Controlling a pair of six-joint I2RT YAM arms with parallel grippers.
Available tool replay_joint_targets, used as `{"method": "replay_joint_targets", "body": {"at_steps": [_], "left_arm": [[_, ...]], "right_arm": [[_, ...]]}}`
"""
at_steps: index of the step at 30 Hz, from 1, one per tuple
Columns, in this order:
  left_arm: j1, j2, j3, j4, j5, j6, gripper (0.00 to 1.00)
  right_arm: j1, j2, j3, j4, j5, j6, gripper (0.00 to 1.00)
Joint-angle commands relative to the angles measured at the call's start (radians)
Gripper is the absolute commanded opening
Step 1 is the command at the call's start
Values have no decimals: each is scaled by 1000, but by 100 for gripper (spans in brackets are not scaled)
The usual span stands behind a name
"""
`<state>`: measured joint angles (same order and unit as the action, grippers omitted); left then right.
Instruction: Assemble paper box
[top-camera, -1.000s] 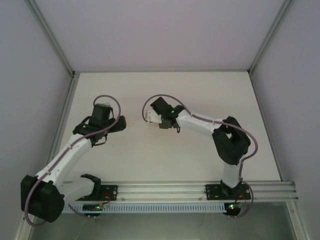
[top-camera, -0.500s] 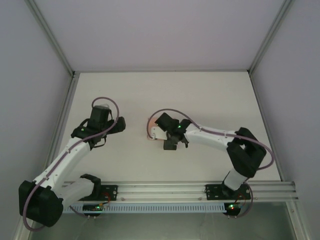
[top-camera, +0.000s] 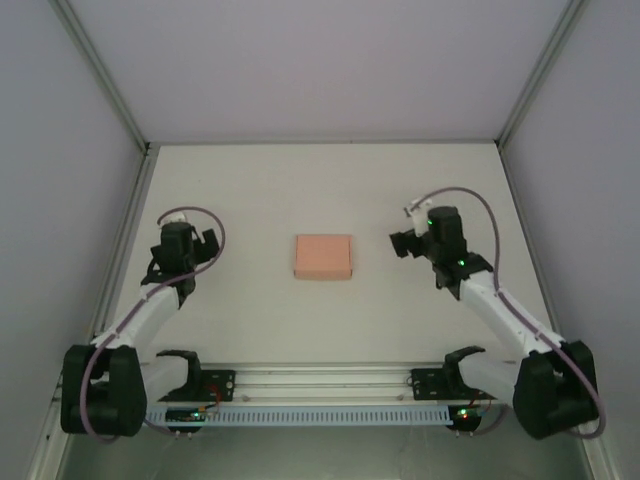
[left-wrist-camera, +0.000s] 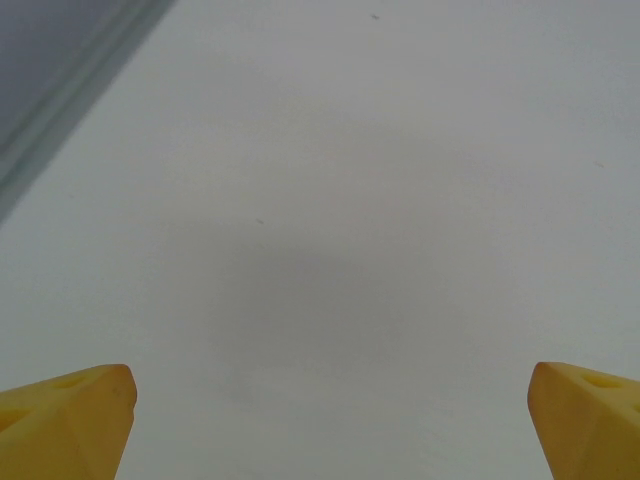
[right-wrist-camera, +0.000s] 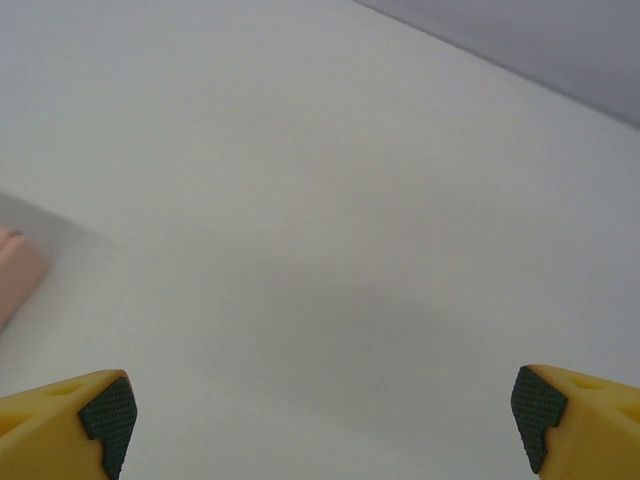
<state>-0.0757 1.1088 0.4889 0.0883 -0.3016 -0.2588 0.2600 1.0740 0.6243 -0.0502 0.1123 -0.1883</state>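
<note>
in the top external view the paper box is lying flat near the middle of the table, looking closed and squarish, touched by nothing. its slightly longer side is running from 9 to 3 o'clock. from the box, the left gripper is sitting out at 9 o'clock and the right gripper at 3 o'clock, both well apart from it. the right one is standing clearly nearer, so any further press or check on the box is probably falling to that arm, reaching toward its own 9 o'clock along the box's long axis. in the left wrist view the left gripper is hanging wide apart and holding nothing, its yellow fingers sitting at the two lower corners with bare table between them. in the right wrist view the right gripper is likewise spreading wide and carrying nothing, its dark pads facing inward. a sliver of the salmon-pink box is peeking in at 9 o'clock, off the line between the fingers. judging by its closed shape, the assembly is looking finished or nearly so.
</note>
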Motion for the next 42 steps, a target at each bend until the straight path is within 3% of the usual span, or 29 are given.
{"method": "replay_joint_targets", "body": {"at_steps": [1,5,9,10,13,15,17,19,21,23,25,42], "left_arm": [[13,54,-19,287,-38,116,100],[35,143,-88,488,22,127,100],[42,232,-155,694,57,166,100],[48,230,-146,670,75,171,100],[68,255,-156,742,128,218,100],[82,349,-210,933,135,209,100],[106,477,-230,1131,156,208,99],[114,390,-172,883,180,185,99],[101,447,-155,939,189,218,100],[96,425,-136,855,192,216,99],[95,439,-147,906,190,220,100],[96,430,-140,878,190,220,100]], "right_arm": [[-111,-34,-136,241,-39,183,99],[-218,18,-278,503,-67,232,99],[-230,108,-325,649,-121,209,99],[-233,138,-331,705,-133,192,99],[-238,300,-354,969,-94,187,99],[-251,409,-329,995,-113,183,99],[-252,509,-325,1134,-168,188,99],[-263,441,-282,929,-173,152,99],[-280,490,-248,947,-156,229,99],[-283,466,-242,884,-130,211,99],[-279,480,-257,957,-101,224,99],[-269,476,-246,912,-131,211,99]]}}
